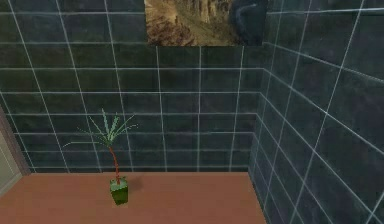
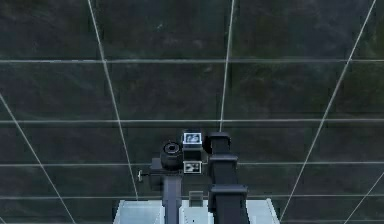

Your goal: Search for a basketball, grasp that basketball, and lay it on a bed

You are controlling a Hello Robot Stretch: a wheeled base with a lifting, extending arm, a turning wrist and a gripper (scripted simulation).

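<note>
Rising from the arm side view's bottom edge, the arm (image 2: 226, 190) ends at the gripper (image 2: 143, 177), which holds nothing, with bare tiled wall (image 2: 100, 90) behind. Forward view: a potted plant (image 1: 120, 180) stands on brown floor (image 1: 190, 205); a picture (image 1: 190, 22) hangs above.

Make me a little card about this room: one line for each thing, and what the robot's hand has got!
floor: reddish-brown wooden floor
walls: dark tiled walls, meeting in a corner at the forward view's right
plant: spiky green plant in a small green pot, standing on the floor near the wall
picture: brownish picture, high on the wall
gripper: dark two-finger gripper, tiled wall behind it, holds nothing
</note>
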